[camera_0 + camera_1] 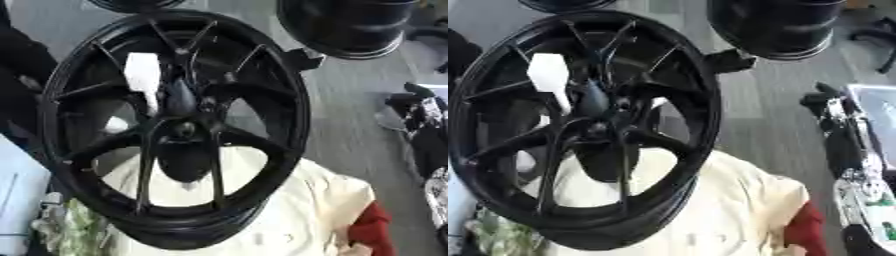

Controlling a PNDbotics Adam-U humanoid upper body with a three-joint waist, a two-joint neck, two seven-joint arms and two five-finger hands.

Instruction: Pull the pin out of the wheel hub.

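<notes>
The black spoked wheel hub (262, 90) stands tilted on a cream cloth (306, 210) and fills the middle of both views. A white pin (143, 74) sticks out just up and left of the hub's centre (184, 131), its narrow end pointing down toward the centre. No hand touches the pin or the hub. At the right edge a black and silver arm rises to my right hand (826, 100), well apart from the hub. My left hand does not show.
Another black wheel (350, 25) stands behind on the grey floor, at the upper right. A red cloth (374, 227) lies at the lower right and a green patterned cloth (74, 227) at the lower left. A dark shape (17, 75) fills the left edge.
</notes>
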